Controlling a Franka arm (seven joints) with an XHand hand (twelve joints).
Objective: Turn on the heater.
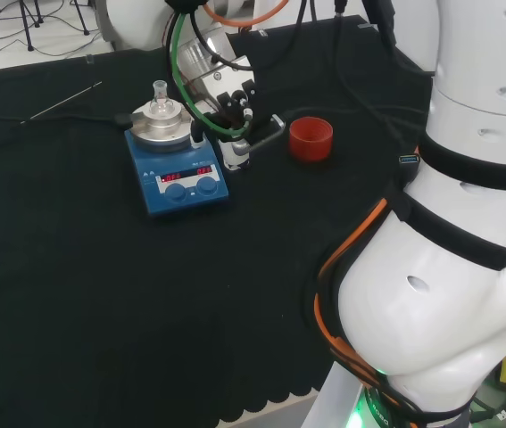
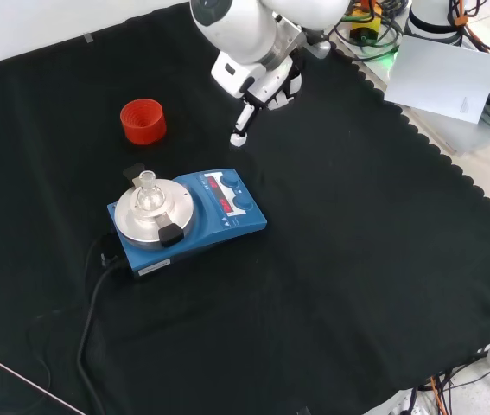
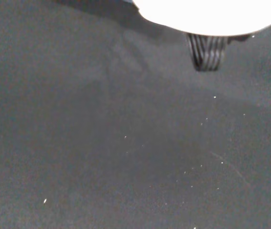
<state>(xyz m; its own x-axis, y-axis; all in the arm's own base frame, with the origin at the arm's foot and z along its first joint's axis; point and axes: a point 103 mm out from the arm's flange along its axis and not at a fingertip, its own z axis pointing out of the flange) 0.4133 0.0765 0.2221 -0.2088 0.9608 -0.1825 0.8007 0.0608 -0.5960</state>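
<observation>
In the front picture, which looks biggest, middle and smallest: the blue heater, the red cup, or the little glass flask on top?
1. Blue heater, clearly the biggest.
2. Red cup, in the middle.
3. Glass flask, which looks smallest, though its clear glass makes the edges hard to see.

flask [image 2: 147, 192] on heater [image 2: 188, 221], ring [image 2: 143, 121] behind

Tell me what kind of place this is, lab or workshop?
Most likely a robotics lab set up for chemistry bench work. A blue heater with a small glass flask on its plate stands on the black cloth, beside a red ribbed ring, with the arm's hand nearby.
</observation>
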